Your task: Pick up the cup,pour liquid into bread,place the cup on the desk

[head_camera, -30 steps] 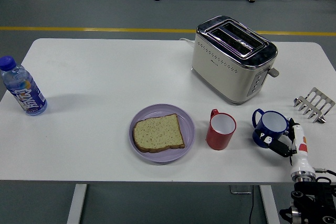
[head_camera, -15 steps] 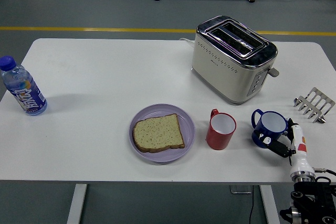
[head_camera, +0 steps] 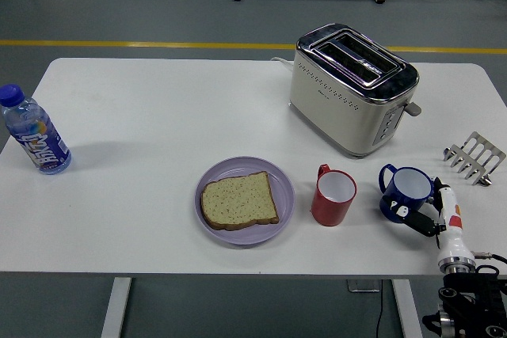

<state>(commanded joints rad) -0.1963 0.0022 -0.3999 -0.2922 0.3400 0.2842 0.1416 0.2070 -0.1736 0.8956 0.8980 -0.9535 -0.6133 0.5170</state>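
Two cups on the surface [head_camera: 142, 108], and the right hand [head_camera: 434, 215] is already at the blue one.

The blue cup [head_camera: 405, 192] stands upright near the right edge, its handle turned toward the red cup [head_camera: 333, 197], so the hand has come at the body from the outer side. Its fingers touch or nearly touch the cup's side, but I can't tell if they've closed on it; the cup isn't lifted. The bread [head_camera: 238, 200] lies flat on a purple plate [head_camera: 207, 229] left of the red cup, an easy pour target once the cup's up. A toaster [head_camera: 352, 89], rack [head_camera: 474, 157] and bottle [head_camera: 35, 132] sit clear of that path. No left hand visible.
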